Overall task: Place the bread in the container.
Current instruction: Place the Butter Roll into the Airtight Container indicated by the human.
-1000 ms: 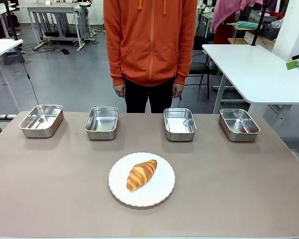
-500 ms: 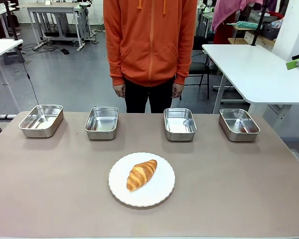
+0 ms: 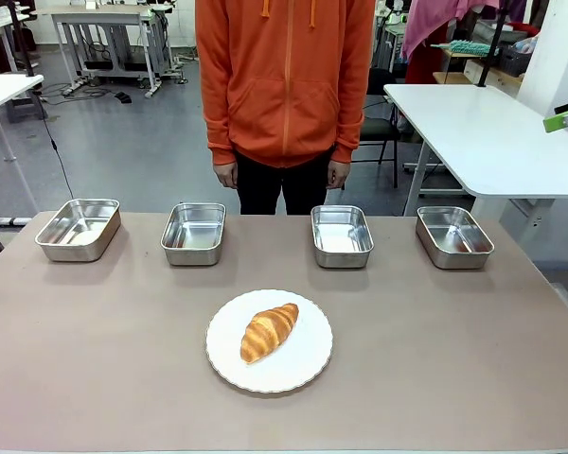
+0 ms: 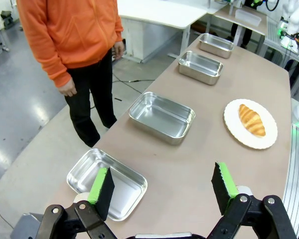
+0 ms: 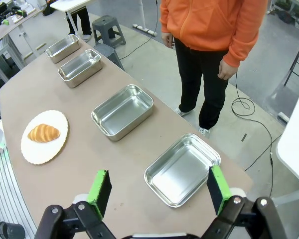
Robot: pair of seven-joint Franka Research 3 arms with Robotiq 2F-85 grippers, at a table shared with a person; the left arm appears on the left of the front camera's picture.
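Note:
The bread (image 3: 269, 331), a golden-brown croissant, lies on a round white plate (image 3: 303, 371) at the table's near middle. Several empty steel containers stand in a row along the far edge: (image 3: 79, 228), (image 3: 193, 233), (image 3: 342, 235), (image 3: 453, 236). My left gripper (image 4: 163, 186) hovers open high over the row's end container (image 4: 120, 185), with the bread (image 4: 251, 119) far off. My right gripper (image 5: 158, 190) is open above the opposite end container (image 5: 182, 169), and the bread (image 5: 43, 133) sits on its plate (image 5: 46, 152) well away. Neither holds anything.
A person in an orange hoodie (image 3: 284, 85) stands at the far side behind the middle containers, arms hanging. A green-padded fingertip (image 3: 559, 121) shows at the upper right edge. A white table (image 3: 473, 132) stands behind on the right.

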